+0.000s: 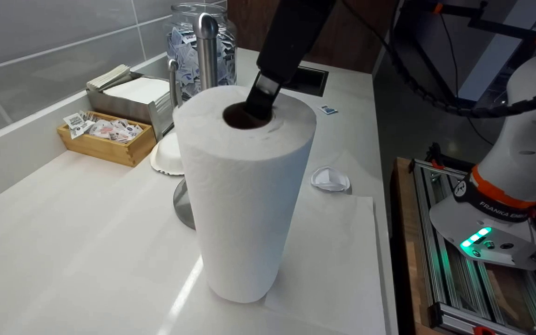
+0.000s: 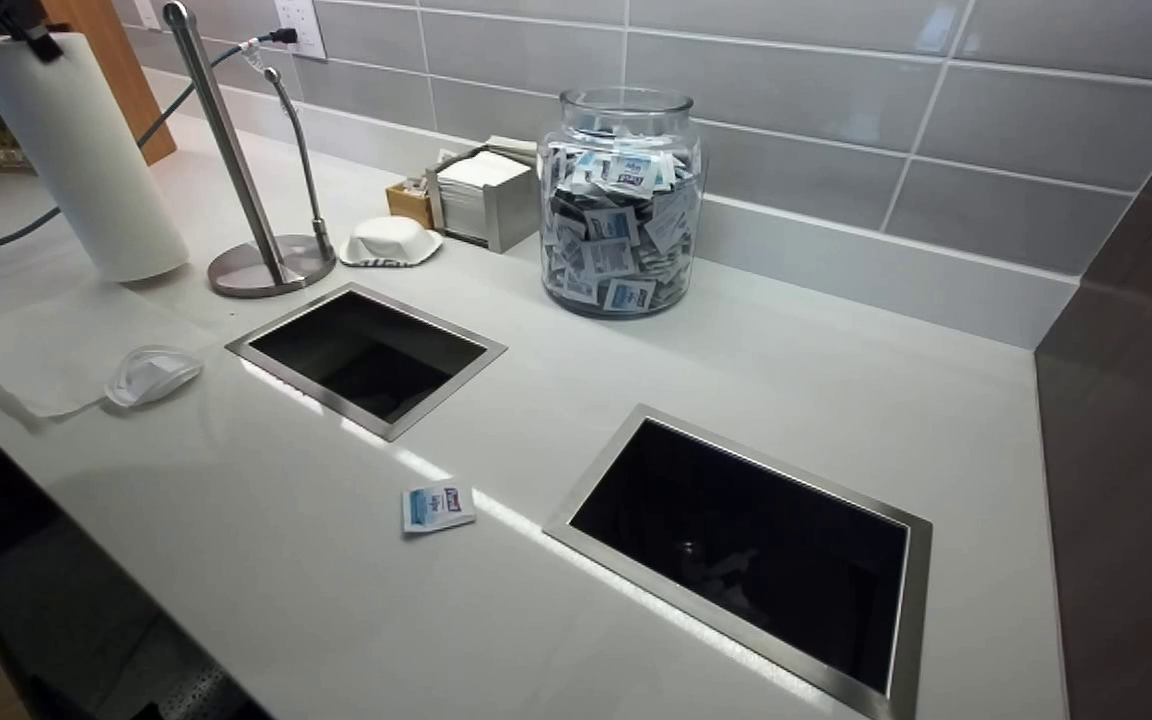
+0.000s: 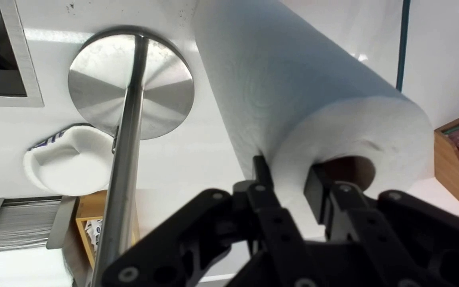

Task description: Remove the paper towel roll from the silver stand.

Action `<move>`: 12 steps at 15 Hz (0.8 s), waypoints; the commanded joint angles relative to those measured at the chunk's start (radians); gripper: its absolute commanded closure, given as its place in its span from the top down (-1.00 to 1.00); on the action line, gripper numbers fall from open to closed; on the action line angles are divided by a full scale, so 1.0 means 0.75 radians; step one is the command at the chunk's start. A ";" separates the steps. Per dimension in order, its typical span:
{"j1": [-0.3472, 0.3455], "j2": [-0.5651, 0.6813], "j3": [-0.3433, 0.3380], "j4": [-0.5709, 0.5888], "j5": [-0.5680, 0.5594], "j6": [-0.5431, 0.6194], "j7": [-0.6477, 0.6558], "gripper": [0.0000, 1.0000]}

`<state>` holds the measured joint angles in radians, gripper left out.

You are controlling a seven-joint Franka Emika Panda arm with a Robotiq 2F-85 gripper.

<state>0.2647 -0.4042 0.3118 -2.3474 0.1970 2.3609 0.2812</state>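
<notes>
The white paper towel roll [image 1: 244, 209] is off the silver stand and beside it, tilted a little, in both exterior views [image 2: 81, 165]. I cannot tell whether its lower end touches the counter. My gripper [image 3: 288, 169] is shut on the roll's wall at the top rim. One finger is inside the brown tube hole and the other presses the outer side, denting the paper. The roll also fills the middle of the wrist view [image 3: 277, 71]. The silver stand [image 2: 226, 140] is upright with its rod bare; its round base shows in the wrist view [image 3: 165, 107].
A glass jar of packets [image 2: 621, 215], a napkin holder [image 2: 486, 200] and a white paper bowl [image 2: 389, 240] stand near the wall. Two square openings [image 2: 366, 350] [image 2: 746, 550] are cut in the counter. A crumpled white tissue [image 1: 330, 179] lies near the counter edge.
</notes>
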 commanded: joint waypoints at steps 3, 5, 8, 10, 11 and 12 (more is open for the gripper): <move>0.013 -0.037 -0.023 -0.039 0.024 0.027 -0.028 0.32; 0.013 -0.052 -0.023 -0.036 0.019 0.016 -0.024 0.63; 0.008 -0.096 -0.019 -0.021 0.006 -0.023 -0.005 0.99; -0.013 -0.143 -0.004 -0.006 -0.030 -0.081 0.039 1.00; -0.021 -0.165 0.000 0.004 -0.043 -0.125 0.060 1.00; -0.043 -0.200 0.012 0.010 -0.074 -0.166 0.103 1.00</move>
<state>0.2637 -0.4780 0.3016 -2.3427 0.1875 2.3277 0.2911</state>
